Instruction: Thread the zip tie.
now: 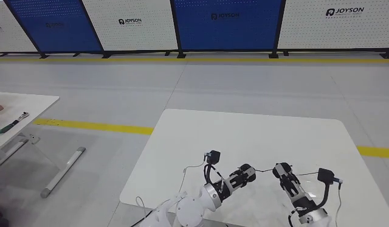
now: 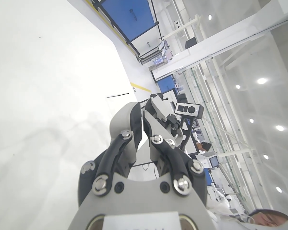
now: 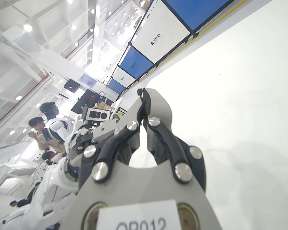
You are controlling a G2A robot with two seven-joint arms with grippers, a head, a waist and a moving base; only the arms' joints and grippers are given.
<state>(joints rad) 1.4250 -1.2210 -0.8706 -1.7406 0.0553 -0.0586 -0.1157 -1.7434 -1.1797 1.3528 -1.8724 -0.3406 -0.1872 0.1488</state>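
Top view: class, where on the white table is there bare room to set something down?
Bare: the far half of the table, from its far edge to the left pincer and right pincer. Crowded: the near edge, where both meet at the zip tie.

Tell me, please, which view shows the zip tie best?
Top view: the zip tie is a thin dark line between left tool and right tool. Left wrist view catches a short strip; right wrist view only a black bit.
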